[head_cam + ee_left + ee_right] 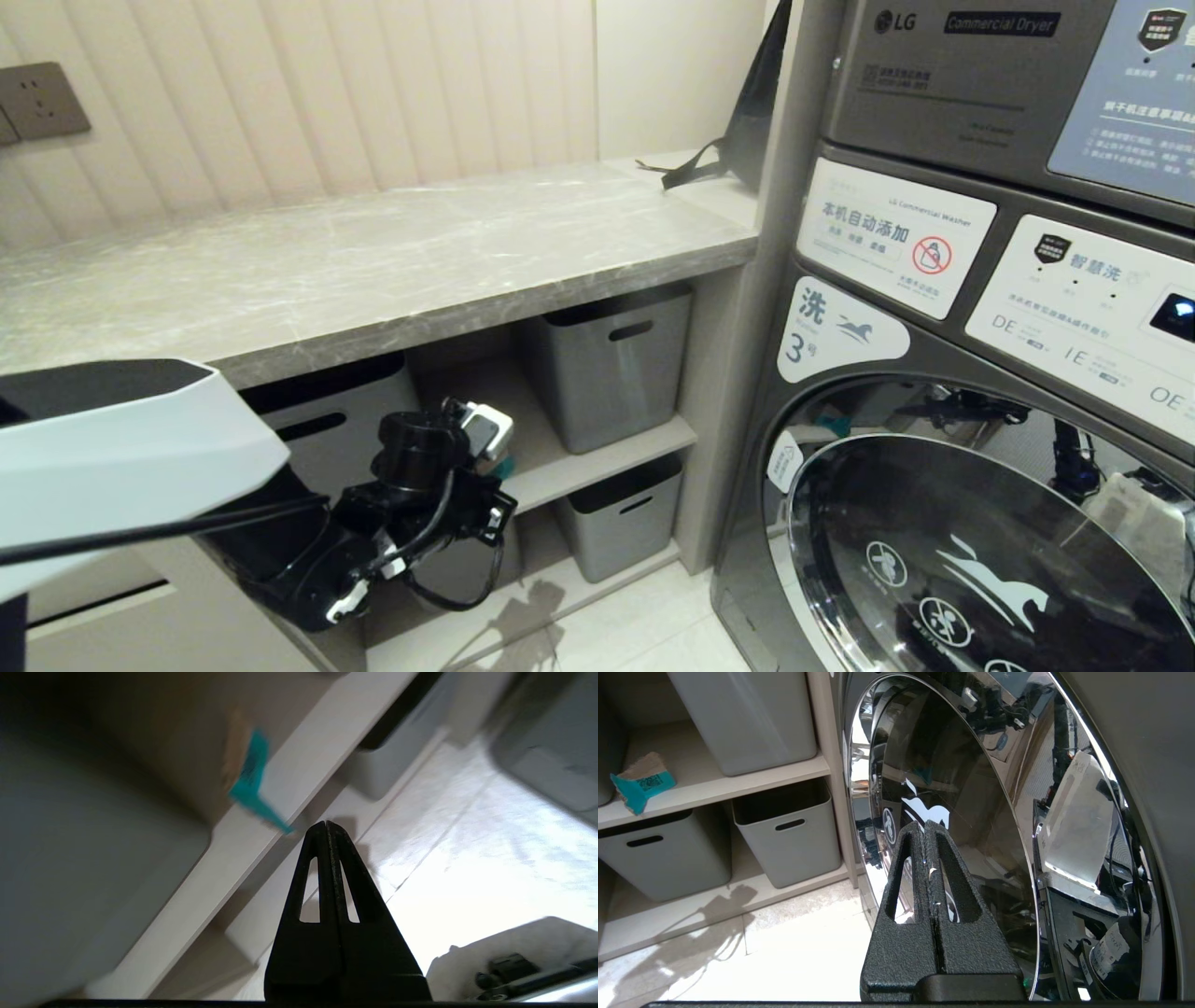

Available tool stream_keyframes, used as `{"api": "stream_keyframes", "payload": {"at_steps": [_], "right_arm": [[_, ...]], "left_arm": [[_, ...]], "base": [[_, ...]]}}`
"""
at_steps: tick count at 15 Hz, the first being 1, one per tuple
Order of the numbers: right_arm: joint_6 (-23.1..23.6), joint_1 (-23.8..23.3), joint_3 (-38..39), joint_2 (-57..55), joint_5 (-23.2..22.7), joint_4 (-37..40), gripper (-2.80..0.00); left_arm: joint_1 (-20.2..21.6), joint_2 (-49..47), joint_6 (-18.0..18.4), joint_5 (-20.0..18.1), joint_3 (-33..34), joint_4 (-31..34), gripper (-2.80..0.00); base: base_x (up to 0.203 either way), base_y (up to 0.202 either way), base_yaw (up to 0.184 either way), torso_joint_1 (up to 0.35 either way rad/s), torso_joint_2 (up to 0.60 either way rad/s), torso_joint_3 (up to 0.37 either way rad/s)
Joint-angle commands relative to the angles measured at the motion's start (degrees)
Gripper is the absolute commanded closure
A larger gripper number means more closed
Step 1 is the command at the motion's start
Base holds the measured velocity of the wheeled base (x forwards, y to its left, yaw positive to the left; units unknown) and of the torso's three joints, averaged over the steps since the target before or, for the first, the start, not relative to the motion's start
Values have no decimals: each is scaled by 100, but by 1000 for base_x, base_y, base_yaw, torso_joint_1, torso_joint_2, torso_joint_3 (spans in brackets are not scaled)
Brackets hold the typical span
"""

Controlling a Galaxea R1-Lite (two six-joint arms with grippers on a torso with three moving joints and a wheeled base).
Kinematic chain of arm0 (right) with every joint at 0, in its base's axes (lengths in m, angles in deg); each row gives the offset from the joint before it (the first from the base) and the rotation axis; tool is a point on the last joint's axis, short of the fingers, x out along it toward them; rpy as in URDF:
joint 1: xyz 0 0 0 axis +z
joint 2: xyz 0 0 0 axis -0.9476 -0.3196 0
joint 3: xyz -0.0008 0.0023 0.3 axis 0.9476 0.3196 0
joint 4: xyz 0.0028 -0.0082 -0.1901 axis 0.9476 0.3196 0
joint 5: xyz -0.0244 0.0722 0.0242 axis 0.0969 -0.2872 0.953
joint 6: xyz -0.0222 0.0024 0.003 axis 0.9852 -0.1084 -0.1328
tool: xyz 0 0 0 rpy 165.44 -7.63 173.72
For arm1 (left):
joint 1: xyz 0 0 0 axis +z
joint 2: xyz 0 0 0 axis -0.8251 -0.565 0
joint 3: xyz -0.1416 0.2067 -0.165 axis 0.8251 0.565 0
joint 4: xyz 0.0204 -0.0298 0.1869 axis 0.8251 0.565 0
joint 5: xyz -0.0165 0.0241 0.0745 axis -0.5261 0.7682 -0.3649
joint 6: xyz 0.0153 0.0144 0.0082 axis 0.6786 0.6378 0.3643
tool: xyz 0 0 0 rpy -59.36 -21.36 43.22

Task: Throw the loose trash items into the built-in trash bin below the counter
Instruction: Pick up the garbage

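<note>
Head view: the bench carries no trash; only a black bag sits at its far end. Four grey tubs show below, and the left gripper hangs by the shelf.

Left wrist view: jaws pressed together, empty, just short of one teal paper scrap on the shelf. It looks light and limp; pinch its raised edge.

Right wrist view: the right gripper, jaws together and empty, faces the washer door.
</note>
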Motion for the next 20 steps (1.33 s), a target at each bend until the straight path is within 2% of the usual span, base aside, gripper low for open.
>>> {"api": "stream_keyframes", "payload": {"at_steps": [1,2,4,5,10,12,15,17,20], "right_arm": [[4,2,0,2,-2,0,0],[4,2,0,2,-2,0,0],[4,2,0,9,-2,0,0],[4,2,0,0,-2,0,0],[4,2,0,9,-2,0,0],[4,2,0,9,-2,0,0],[4,2,0,1,-2,0,0],[4,2,0,0,-2,0,0],[4,2,0,9,-2,0,0]], "left_arm": [[-17,-249,-67,674,-231,287,0],[-27,-290,-142,947,-256,442,0],[-33,-279,-427,1066,-263,640,0],[-26,-270,-449,1114,-254,680,-280],[-5,-406,-717,1198,-266,689,-280],[2,-565,-864,1435,-321,775,-280],[19,-626,-1245,1845,-519,1323,-280],[5,-666,-1447,1830,-799,1550,-280],[-4,-824,-1734,1532,-1070,1789,-280]], "base": [[0,0,0,0,0,0],[0,0,0,0,0,0],[0,0,0,0,0,0],[0,0,0,0,0,0],[0,0,0,0,0,0],[0,0,0,0,0,0],[0,0,0,0,0,0],[0,0,0,0,0,0],[0,0,0,0,0,0]]}}
